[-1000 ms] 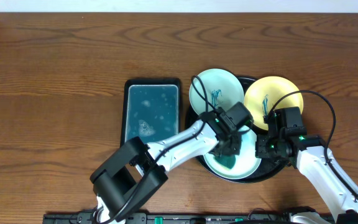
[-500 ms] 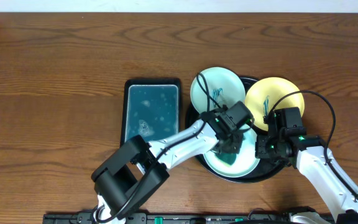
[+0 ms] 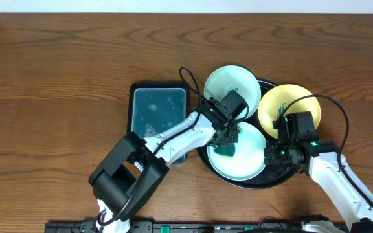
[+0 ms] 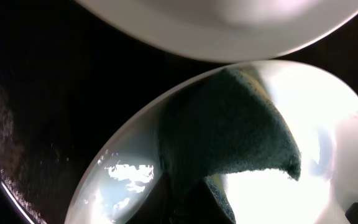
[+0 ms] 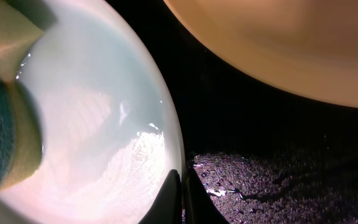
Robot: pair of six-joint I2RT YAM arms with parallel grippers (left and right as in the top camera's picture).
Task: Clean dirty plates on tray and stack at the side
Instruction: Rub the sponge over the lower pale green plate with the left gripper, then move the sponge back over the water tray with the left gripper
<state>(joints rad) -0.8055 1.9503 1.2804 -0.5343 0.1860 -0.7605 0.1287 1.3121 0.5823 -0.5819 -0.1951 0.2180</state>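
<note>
The black round tray (image 3: 264,182) holds three plates. A mint plate (image 3: 243,81) lies at the back, a yellow plate (image 3: 283,100) at the right, and another mint plate (image 3: 245,162) at the front. My left gripper (image 3: 228,141) is shut on a teal sponge (image 3: 226,151) and presses it onto the front plate's left part. In the left wrist view the sponge (image 4: 229,130) covers the middle of that plate (image 4: 316,186). My right gripper (image 3: 277,154) pinches the front plate's right rim; its fingers (image 5: 171,196) are shut on the plate's edge (image 5: 92,112). The yellow plate (image 5: 291,43) lies just beyond.
A rectangular teal tray (image 3: 158,110) with a wet-looking surface lies left of the round tray, under my left arm. Brown wooden table (image 3: 57,77) surrounds everything. The black tray floor (image 5: 278,180) beside the right fingers is speckled with droplets.
My left gripper has dragged the sponge up and to the left across the front plate. The front plate and the back mint plate have shifted slightly. The right gripper has stayed on the rim.
</note>
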